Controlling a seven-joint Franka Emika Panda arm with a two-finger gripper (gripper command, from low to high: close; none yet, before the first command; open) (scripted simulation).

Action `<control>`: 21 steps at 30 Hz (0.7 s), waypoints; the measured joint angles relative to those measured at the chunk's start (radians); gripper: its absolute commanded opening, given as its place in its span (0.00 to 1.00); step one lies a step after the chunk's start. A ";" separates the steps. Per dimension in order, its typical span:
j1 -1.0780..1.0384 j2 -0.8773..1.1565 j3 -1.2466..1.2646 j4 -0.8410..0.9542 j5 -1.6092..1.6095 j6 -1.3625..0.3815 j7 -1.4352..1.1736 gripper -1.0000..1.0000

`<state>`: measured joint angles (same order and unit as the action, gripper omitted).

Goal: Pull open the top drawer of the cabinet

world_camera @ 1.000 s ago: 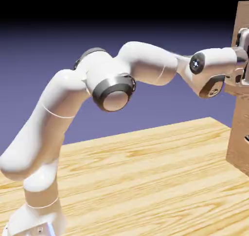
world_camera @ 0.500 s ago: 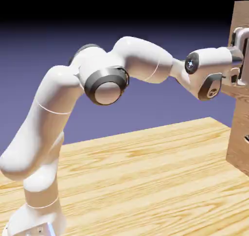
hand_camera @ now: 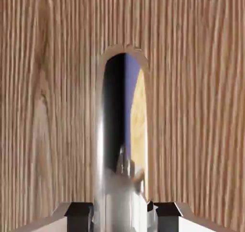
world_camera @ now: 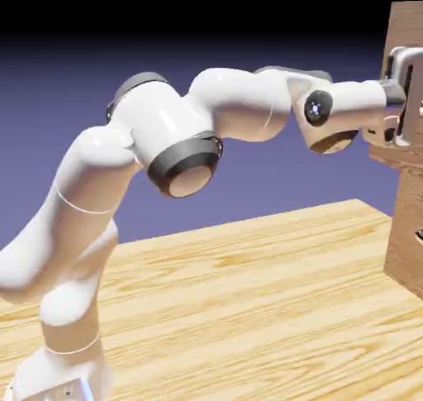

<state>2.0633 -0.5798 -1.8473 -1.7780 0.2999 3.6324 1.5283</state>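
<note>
**Gripper clamped on the top drawer's handle**

From my station I see the white jointed robot arm (world_camera: pixel 190 135) reaching across to the tall reddish-brown wood-grain cabinet (world_camera: pixel 407 226) at the exterior view's right edge, standing on the pale yellow plank tabletop (world_camera: pixel 248 308). The top drawer (world_camera: pixel 403 147), the uppermost section with its flat wood-grain front, juts out a little toward the arm past the panel below it. The gripper (world_camera: pixel 402 110) sits right at the curved silver metal handle (world_camera: pixel 400 60) on that front.

In the hand view the drawer's striped wood fills nearly the whole picture. The shiny handle (hand_camera: pixel 117 188) runs up the middle, mirroring a dark band, a blue strip and a patch of yellow. The two grey fingertips (hand_camera: pixel 79 211) show at the bottom edge, one on each side of the bar and pressed against it, so I read the gripper (hand_camera: pixel 123 212) as closed on the handle.
</note>
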 measured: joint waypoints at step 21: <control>-0.181 0.302 -0.112 -0.246 -0.468 0.057 0.707 0.00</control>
<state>1.8826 -0.2777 -1.9596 -2.0237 -0.1677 3.6895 2.2352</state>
